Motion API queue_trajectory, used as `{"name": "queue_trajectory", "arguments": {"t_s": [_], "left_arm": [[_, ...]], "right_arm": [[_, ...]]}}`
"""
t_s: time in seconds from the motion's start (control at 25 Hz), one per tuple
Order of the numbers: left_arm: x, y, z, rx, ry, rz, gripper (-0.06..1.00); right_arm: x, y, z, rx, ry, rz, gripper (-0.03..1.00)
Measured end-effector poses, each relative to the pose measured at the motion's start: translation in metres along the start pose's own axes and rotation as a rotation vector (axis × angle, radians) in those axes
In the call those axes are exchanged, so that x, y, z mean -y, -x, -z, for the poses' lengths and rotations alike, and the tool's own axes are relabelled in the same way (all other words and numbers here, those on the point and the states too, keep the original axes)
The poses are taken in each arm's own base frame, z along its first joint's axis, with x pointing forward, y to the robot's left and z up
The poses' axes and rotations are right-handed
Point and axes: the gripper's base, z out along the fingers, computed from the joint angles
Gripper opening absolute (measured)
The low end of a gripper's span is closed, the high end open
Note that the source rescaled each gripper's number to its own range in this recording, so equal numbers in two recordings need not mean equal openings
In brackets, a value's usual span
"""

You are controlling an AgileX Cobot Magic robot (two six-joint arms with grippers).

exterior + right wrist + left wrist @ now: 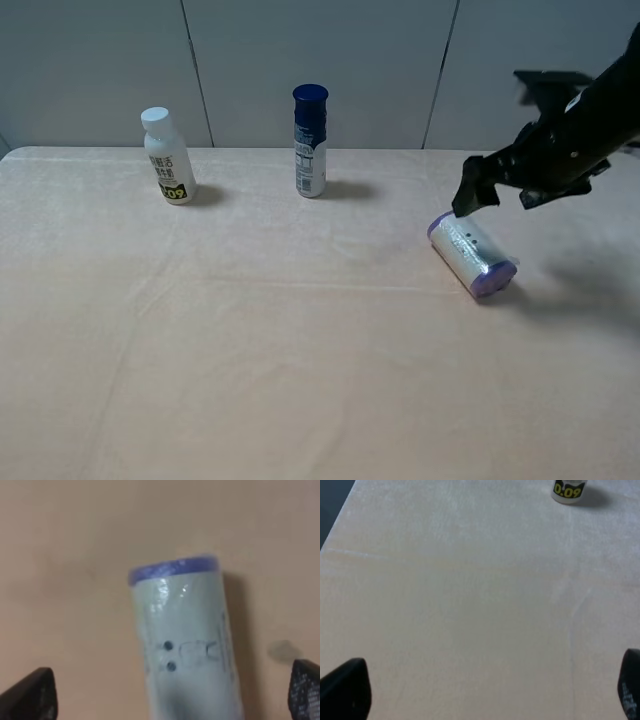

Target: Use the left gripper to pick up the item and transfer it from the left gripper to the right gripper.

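Exterior high view: the item (472,255) lies on its side on the beige surface (250,350), right of centre, purple ends pointing upper left and lower right. The right gripper (478,192) hangs just above its upper-left end; whether they touch cannot be told. How far it is open cannot be told here. A white bottle (167,157) stands upright at upper left, a slim bottle with dark blue cap (310,140) upright at upper centre, well apart. The left gripper is out of frame.

Left wrist view: two black fingertips (345,690) sit at the lower corners, spread wide, with only bare surface (470,605) between them. The white bottle's base (568,491) shows at the top edge.

Right wrist view: the item (187,645) fills the centre, purple end up-frame, dark dots on its side. Black fingertips (30,695) at both lower corners, spread wide, clear of it on either side.
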Motion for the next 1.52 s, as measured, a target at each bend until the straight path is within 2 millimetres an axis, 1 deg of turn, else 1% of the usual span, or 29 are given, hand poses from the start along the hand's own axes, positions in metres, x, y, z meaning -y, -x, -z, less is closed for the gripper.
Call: {"name": "queue_trajectory", "arguments": {"t_s": [0.04, 0.12, 0.24, 0.4, 0.48, 0.56, 0.68, 0.84, 1.0, 1.08, 1.2, 1.44, 1.52], "left_arm": [[0.0, 0.0, 0.0, 0.0, 0.0, 0.0, 0.98], [0.0, 0.0, 0.0, 0.0, 0.0, 0.0, 0.98], [0.0, 0.0, 0.0, 0.0, 0.0, 0.0, 0.98], [0.0, 0.0, 0.0, 0.0, 0.0, 0.0, 0.98], [0.0, 0.0, 0.0, 0.0, 0.0, 0.0, 0.98], [0.0, 0.0, 0.0, 0.0, 0.0, 0.0, 0.98], [0.0, 0.0, 0.0, 0.0, 0.0, 0.0, 0.98], [0.0, 0.0, 0.0, 0.0, 0.0, 0.0, 0.98], [0.0, 0.0, 0.0, 0.0, 0.0, 0.0, 0.98], [0.0, 0.0, 0.0, 0.001, 0.0, 0.0, 0.98], [0.0, 0.0, 0.0, 0.002, 0.0, 0.0, 0.98], [0.0, 0.001, 0.0, 0.007, 0.0, 0.0, 0.98], [0.0, 0.001, 0.0, 0.007, 0.0, 0.0, 0.98]], "right_arm": [[-0.002, 0.0, 0.012, 0.014, 0.004, -0.004, 1.0], [-0.008, -0.005, 0.043, 0.044, 0.015, -0.009, 1.0], [-0.016, -0.02, 0.08, 0.034, 0.035, -0.043, 1.0], [-0.026, -0.049, 0.129, 0.032, 0.04, -0.054, 1.0], [-0.028, -0.066, 0.144, 0.038, 0.033, -0.058, 1.0], [-0.031, -0.089, 0.156, 0.056, 0.028, -0.067, 1.0], [-0.034, -0.124, 0.166, 0.1, 0.023, -0.087, 1.0], [-0.031, -0.169, 0.165, 0.164, -0.027, -0.08, 1.0], [-0.026, -0.2, 0.162, 0.272, -0.104, -0.066, 1.0], [-0.024, -0.211, 0.165, 0.36, -0.132, -0.051, 1.0], [-0.025, -0.222, 0.169, 0.501, -0.141, -0.039, 1.0], [-0.025, -0.249, 0.173, 0.625, -0.15, -0.064, 1.0], [-0.025, -0.254, 0.175, 0.659, -0.151, -0.062, 1.0]]}}
